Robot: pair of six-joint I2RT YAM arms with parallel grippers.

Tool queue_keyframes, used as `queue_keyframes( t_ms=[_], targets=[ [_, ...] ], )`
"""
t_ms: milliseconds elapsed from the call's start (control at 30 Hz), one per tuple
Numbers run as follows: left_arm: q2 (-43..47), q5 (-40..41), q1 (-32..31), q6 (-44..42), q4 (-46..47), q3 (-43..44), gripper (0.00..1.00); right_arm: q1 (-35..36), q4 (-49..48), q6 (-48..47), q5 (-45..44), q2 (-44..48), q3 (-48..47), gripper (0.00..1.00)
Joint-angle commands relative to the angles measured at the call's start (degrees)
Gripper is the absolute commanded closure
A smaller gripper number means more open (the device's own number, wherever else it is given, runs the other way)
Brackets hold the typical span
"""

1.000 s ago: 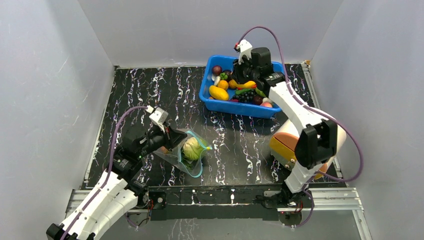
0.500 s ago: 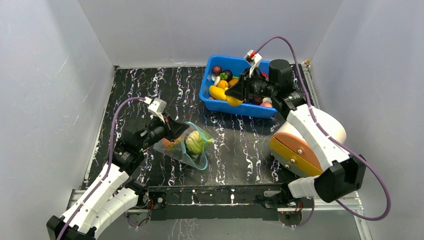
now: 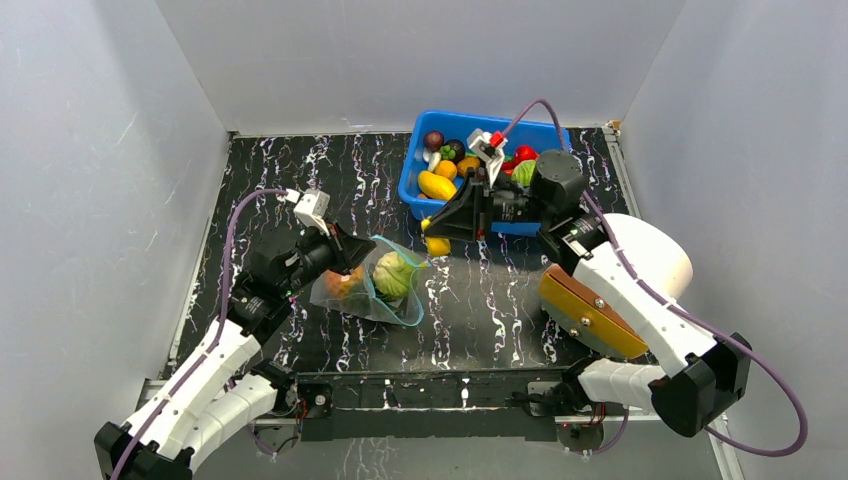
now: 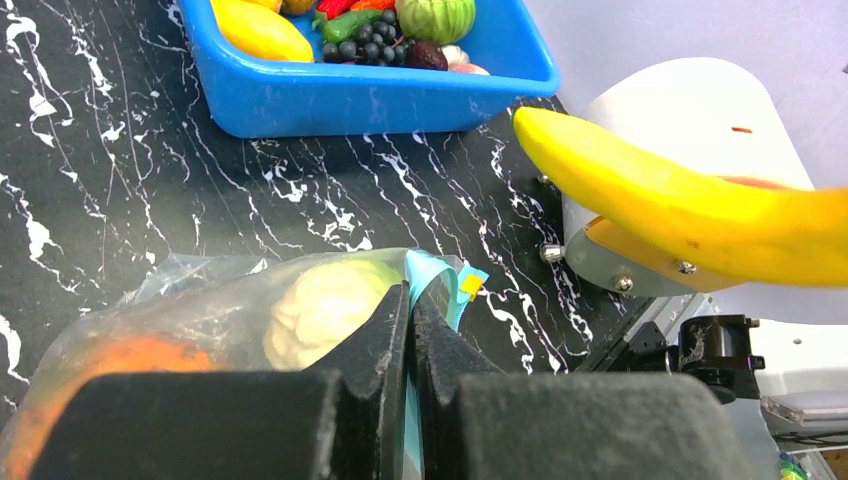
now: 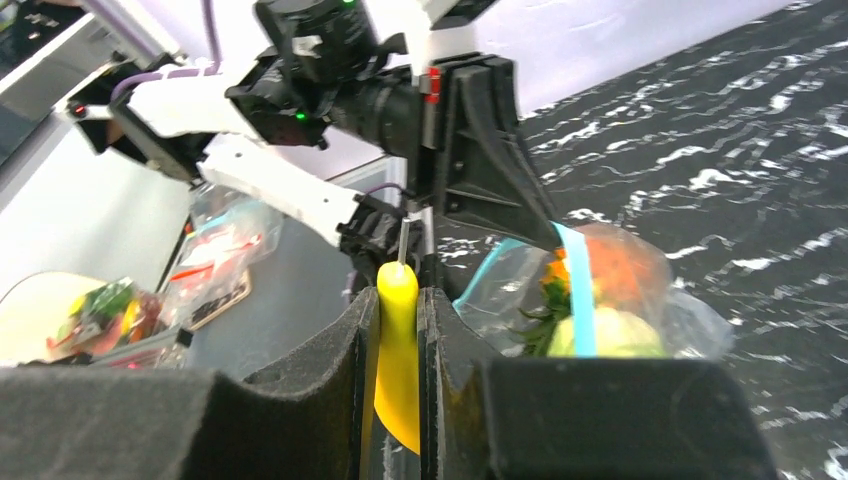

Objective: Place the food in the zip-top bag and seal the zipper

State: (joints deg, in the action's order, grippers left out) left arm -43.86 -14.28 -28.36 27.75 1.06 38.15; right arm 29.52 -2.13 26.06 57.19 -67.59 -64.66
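Note:
The clear zip-top bag [image 3: 385, 300] lies on the black table with a green cabbage [image 3: 394, 275] and an orange piece [image 3: 343, 283] inside. My left gripper [image 3: 352, 262] is shut on the bag's teal zipper edge [image 4: 432, 272] and holds the mouth up. The cabbage also shows in the left wrist view [image 4: 322, 305]. My right gripper [image 3: 441, 226] is shut on a yellow banana [image 3: 436, 245] and holds it in the air just right of the bag's mouth. The banana shows between the right gripper's [image 5: 398, 300] pads [image 5: 398, 345] and in the left wrist view [image 4: 680, 205].
A blue bin [image 3: 447, 118] with several more toy fruits and vegetables stands at the back right, behind the right gripper; it also shows in the left wrist view [image 4: 370, 95]. Grey walls enclose the table on three sides.
My right gripper has come out of the blue bin with the banana and moved left and nearer, toward the bag. My left gripper has shifted the bag slightly back.

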Motion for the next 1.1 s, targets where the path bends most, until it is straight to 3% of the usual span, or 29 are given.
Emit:
queue_keyframes(
  t_ms=[0, 233, 400, 733, 1067],
  targets=[
    [2.34, 1.04, -0.20, -0.19, -2.75, 2.56, 1.00, 5.73, -7.49, 1.93, 3.21, -0.38, 0.31, 1.00],
    [3.25, -0.46, -0.16, 0.77, -5.67, 2.06, 1.00, 15.90, -20.39, 5.57, 3.76, -3.43, 3.80, 1.00],
    [4.45, -1.48, -0.19, 1.53, -5.40, 1.15, 1.00, 17.77, -21.31, 0.97, 2.29, -6.07, 5.10, 1.00],
    [4.73, -4.07, -0.20, 1.88, -5.79, 2.32, 1.00, 17.78, -2.90, -24.39, -1.42, -12.42, 0.98, 1.00],
    [5.18, -4.88, -0.21, 0.58, -6.76, 2.92, 1.00, 17.84, 9.13, -56.00, 2.19, -10.64, 0.95, 1.00]
  ],
)
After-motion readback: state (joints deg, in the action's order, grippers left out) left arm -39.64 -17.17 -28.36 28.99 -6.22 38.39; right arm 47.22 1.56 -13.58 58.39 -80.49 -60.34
